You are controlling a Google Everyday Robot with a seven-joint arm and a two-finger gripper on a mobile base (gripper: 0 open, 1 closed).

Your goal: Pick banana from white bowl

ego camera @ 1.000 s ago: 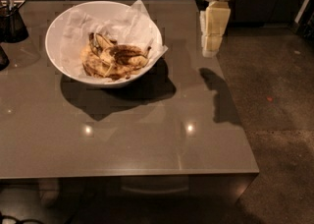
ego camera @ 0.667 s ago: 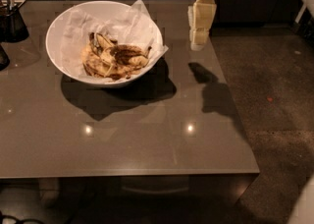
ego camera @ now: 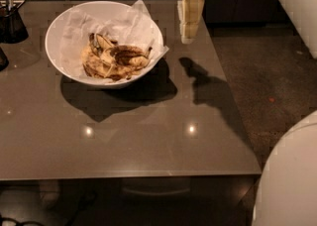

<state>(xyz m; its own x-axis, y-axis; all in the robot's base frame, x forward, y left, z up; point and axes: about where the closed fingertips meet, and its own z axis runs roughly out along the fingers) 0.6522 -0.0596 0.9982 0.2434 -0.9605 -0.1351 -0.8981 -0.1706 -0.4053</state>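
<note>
A: Where the view comes closest, what shows?
B: A rounded white part of the robot [ego camera: 292,180] fills the lower right corner, beside the glossy grey-brown table [ego camera: 124,145].
A: And the task's things?
B: Farther back, left of centre, the white bowl [ego camera: 53,34] sits on the table, lined with crumpled white paper [ego camera: 133,22]. The banana [ego camera: 128,54], dull yellow with dark brown blotches, lies inside it on the paper, among other brown-spotted bananas [ego camera: 96,64].
A: The gripper?
B: The gripper [ego camera: 188,35] hangs pointing down over the table's far right part, just right of the bowl and apart from it. It is wide open. Its shadow [ego camera: 203,84] falls on the table. A dark container [ego camera: 12,24] stands far left.
</note>
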